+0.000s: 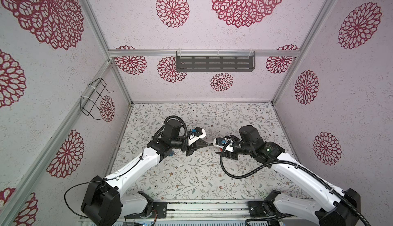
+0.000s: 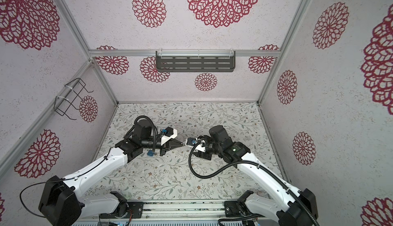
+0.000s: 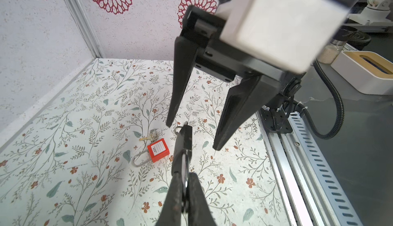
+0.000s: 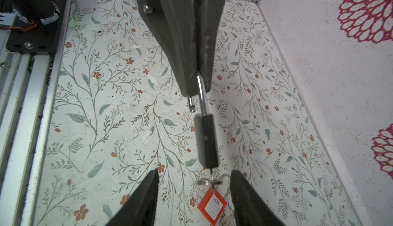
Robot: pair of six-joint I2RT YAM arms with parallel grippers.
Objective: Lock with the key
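My left gripper (image 3: 184, 174) is shut on the silver shackle (image 4: 201, 84) of a black padlock (image 4: 207, 142) and holds it in the air above the table. The shackle's free end (image 4: 192, 107) stands out of the body. A key sits in the far end of the padlock body, with its ring (image 4: 209, 180) hanging there. My right gripper (image 4: 194, 172) faces that end, open, one finger on each side of the key ring and not touching it. In the left wrist view the right gripper (image 3: 194, 135) spreads around the padlock (image 3: 184, 142). In both top views the left gripper (image 1: 207, 143) (image 2: 180, 144) points at the right wrist.
A red padlock (image 3: 158, 151) (image 4: 211, 206) with its own brass key (image 3: 148, 138) lies on the floral table (image 1: 191, 178) below the grippers. A grey shelf (image 1: 214, 64) hangs on the back wall, a wire rack (image 1: 95, 99) on the left wall. An aluminium rail (image 1: 208, 208) runs along the front.
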